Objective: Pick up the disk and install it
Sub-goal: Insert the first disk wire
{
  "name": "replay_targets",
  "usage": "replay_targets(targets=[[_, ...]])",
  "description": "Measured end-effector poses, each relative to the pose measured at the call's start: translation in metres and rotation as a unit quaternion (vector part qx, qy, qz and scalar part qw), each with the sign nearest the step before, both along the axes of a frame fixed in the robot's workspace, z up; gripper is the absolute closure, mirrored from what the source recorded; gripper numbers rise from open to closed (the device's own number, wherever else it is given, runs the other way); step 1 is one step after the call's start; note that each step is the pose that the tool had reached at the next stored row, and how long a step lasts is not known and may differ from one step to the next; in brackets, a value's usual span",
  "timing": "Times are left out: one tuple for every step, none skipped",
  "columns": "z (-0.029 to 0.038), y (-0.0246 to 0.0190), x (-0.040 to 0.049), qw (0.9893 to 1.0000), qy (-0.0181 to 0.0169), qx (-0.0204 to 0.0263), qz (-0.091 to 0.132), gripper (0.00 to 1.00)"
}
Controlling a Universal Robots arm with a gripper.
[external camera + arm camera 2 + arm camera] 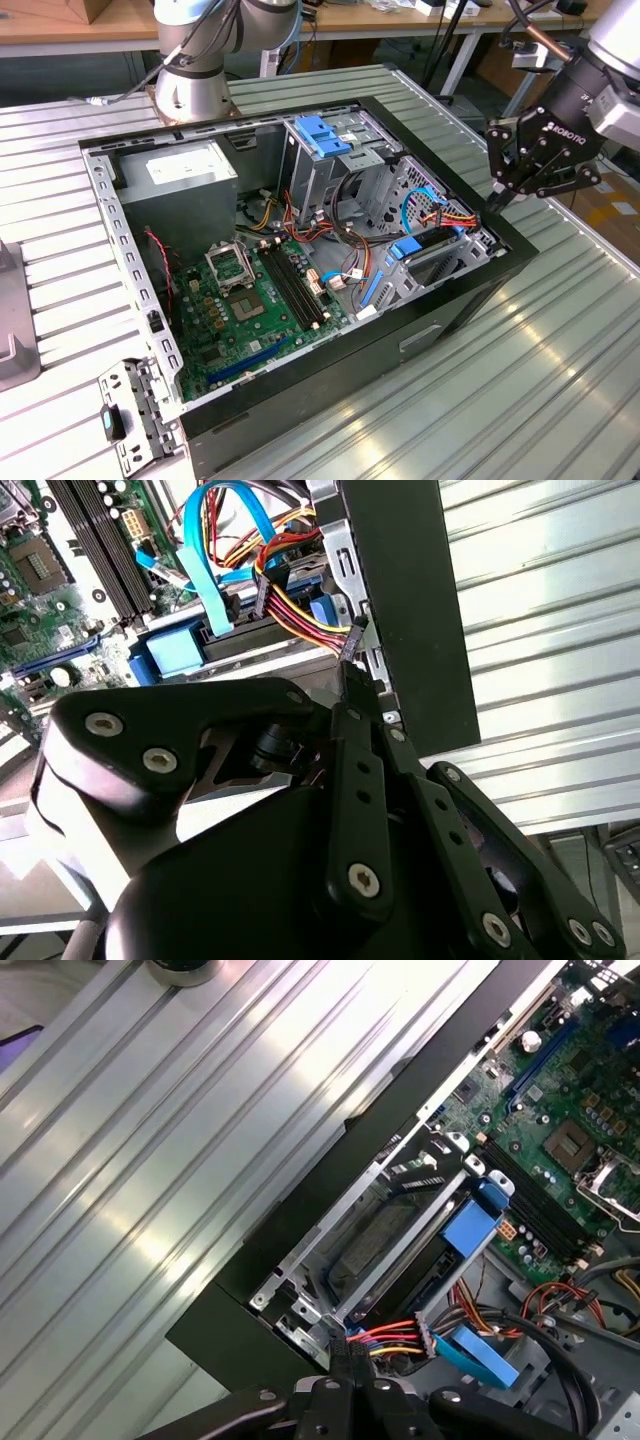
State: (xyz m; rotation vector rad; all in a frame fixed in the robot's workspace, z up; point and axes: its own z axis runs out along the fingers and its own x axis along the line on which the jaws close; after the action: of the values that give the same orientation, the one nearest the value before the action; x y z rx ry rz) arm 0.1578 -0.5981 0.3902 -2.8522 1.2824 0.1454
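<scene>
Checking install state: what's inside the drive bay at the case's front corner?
The disk lies in the bay, blue carrier at one end, coloured cables plugged nearby. The gripper hovers above; anything beneath the disk is hidden.

Coloured cables [446, 216] crowd the drive bay at the exterior view's right; the ribbed surface [560, 370] beside the case [420, 335] lies open.

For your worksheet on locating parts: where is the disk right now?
In the exterior view, the disk sits inside the computer case, near its right wall, beside coloured cables.
</scene>
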Motion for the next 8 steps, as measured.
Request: replay_targets(targets=[[0.0000, 0.0002, 0.0005, 1.0000, 0.0000, 0.0000, 0.002, 0.90], [0.0000, 0.0004, 0.0012, 1.0000, 0.0000, 0.0000, 0.005, 0.90], [-0.0003, 0.0007, 0.0016, 1.0000, 0.0000, 0.0001, 0.007, 0.90], [-0.0006, 0.0007, 0.0016, 1.0000, 0.0000, 0.0001, 0.008, 0.90], [-0.0008, 0.0008, 0.0016, 1.0000, 0.0000, 0.0001, 0.009, 0.90], [-0.0011, 0.0009, 0.0016, 0.9999, 0.0000, 0.0000, 0.011, 0.90], [-0.0013, 0.0009, 0.0016, 0.9999, 0.0000, 0.0000, 0.013, 0.90], [-0.0016, 0.0010, 0.0016, 0.9999, 0.0000, -0.0001, 0.015, 0.90]])
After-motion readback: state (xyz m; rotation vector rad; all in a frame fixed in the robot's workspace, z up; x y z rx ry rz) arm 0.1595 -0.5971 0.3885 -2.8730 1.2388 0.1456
